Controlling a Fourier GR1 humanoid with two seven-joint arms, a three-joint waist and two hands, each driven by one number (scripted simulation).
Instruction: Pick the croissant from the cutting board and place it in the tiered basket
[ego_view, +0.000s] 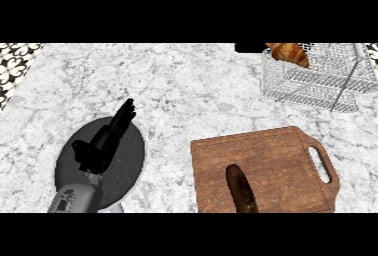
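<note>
1. One croissant, golden brown, at about one o'clock near the upper edge; at the left edge of the top of the tiered basket, off the cutting board.
2. One tiered basket, white wire mesh, at one to two o'clock on the marble counter; well apart from the board.
3. One cutting board, brown wood, at about five o'clock; handle slot on its right side.
4. One long dark brown item lying on the board near its lower edge, running off the bottom; cannot tell what it is.
5. One dark grey round plate at about eight o'clock, left of the board and apart from it.
6. One left hand over the plate, fingers straight and together, pointing towards one o'clock, holding nothing; grey forearm entering from the lower edge.
7. Right hand: seen nowhere; only a black shape at the top edge just left of the croissant, too little of it to name.
8. One strip of black-and-white patterned tile at ten o'clock, along the counter's left edge.
</note>
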